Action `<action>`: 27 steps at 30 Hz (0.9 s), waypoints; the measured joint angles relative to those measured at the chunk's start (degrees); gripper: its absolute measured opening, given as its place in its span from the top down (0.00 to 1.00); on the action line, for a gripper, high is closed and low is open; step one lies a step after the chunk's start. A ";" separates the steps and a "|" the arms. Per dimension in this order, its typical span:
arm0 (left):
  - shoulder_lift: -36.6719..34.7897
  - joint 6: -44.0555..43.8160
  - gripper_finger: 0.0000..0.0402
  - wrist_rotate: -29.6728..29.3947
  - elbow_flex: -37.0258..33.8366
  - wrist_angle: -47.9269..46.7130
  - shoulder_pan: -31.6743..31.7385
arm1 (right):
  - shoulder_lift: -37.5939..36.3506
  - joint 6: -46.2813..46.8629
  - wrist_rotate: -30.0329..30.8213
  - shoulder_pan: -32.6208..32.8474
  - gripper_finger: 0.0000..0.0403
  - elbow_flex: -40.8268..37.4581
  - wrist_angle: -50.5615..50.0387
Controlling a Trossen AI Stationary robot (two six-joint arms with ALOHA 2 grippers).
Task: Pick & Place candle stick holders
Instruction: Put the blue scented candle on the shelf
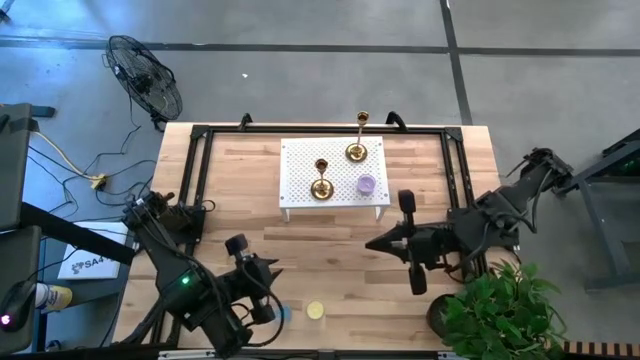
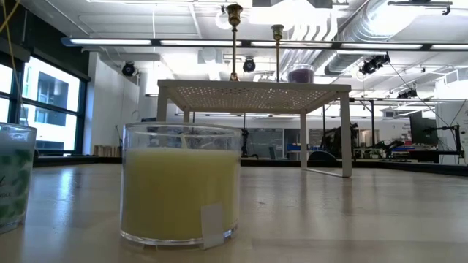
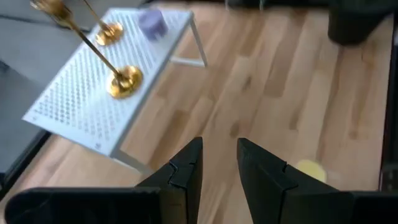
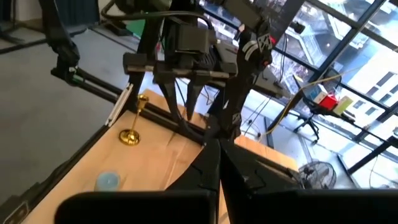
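Two gold candle stick holders (image 1: pixel 321 186) (image 1: pixel 356 151) stand by their round bases on a white perforated rack (image 1: pixel 300 165) at the middle far part of the table; the left wrist view shows them too (image 3: pixel 124 81) (image 3: pixel 109 33). In the right wrist view another gold holder (image 4: pixel 131 135) stands on the wood near the left arm. My left gripper (image 1: pixel 270 270) (image 3: pixel 219 163) hovers open over bare wood at the near left, holding nothing. My right gripper (image 1: pixel 375 243) (image 4: pixel 217 158) is shut and holds nothing, raised above the table in front of the rack's right end.
A purple candle (image 1: pixel 366 184) sits on the rack beside the holders. A yellow candle in a glass (image 1: pixel 316 311) (image 2: pixel 179 186) and a small blue one (image 1: pixel 285 312) stand near the front edge. A potted plant (image 1: pixel 500 310) is at the near right corner.
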 joint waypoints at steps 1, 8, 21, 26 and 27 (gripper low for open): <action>0.00 0.59 0.76 1.49 -0.01 -0.04 0.02 | 0.00 0.41 0.69 0.44 1.00 0.00 -0.69; -0.01 -3.83 0.76 4.66 0.01 0.03 -0.27 | 0.00 3.17 2.00 1.90 1.00 -0.02 -4.41; 0.03 -11.97 0.76 8.54 0.01 -0.01 -0.20 | 0.00 3.70 1.14 3.23 1.00 -0.02 -4.40; 0.24 -13.24 0.75 8.56 -0.01 -0.01 -0.20 | 0.00 3.70 1.16 3.21 1.00 -0.04 -4.39; 0.24 -13.25 0.74 8.52 0.00 -0.02 -0.20 | 0.00 3.70 1.15 3.21 1.00 -0.04 -4.39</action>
